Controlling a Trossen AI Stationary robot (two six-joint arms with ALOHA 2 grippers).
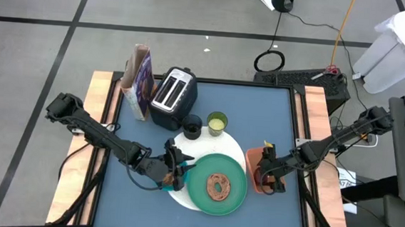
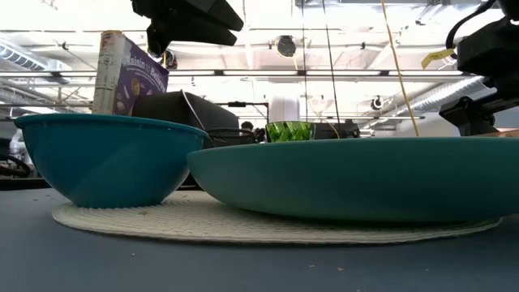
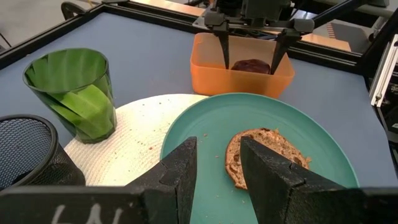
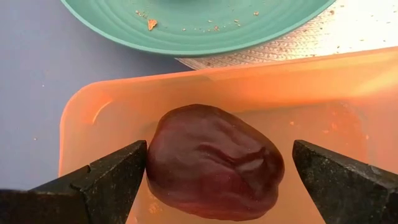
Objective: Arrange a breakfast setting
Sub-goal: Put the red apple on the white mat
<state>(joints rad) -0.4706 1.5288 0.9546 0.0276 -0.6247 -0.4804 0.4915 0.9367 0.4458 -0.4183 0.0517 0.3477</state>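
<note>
A large green plate (image 1: pixel 215 186) with a round bread slice (image 3: pixel 267 155) lies on the white round plate (image 3: pixel 143 130), a woven disc. The small teal bowl (image 2: pixel 105 158) also rests on the disc, beside the green plate. My left gripper (image 3: pixel 217 165) hovers open over the plate's left rim, above the bowl, holding nothing. A black cup (image 3: pixel 25 149) and a yellow-green cup (image 3: pixel 71 90) stand at the disc's far edge. The small red fruit (image 4: pixel 214 162) lies in the orange tray (image 4: pixel 205 81). My right gripper (image 4: pixel 219 158) is open, one finger on each side of the fruit. My right gripper comes at the red fruit slanting down from the table's right. One finger (image 4: pixel 118 174) stands right at the fruit's side (image 4: pixel 152 162); whether it touches, I cannot tell. The other finger (image 4: pixel 336 180) stands apart from it. The fruit rests on the tray's floor.
A silver-black toaster (image 1: pixel 174 96) and a cereal box (image 1: pixel 139 80) stand at the table's far left. The orange tray (image 1: pixel 254 160) sits just right of the green plate. Bare blue mat lies at the far right and along the near edge.
</note>
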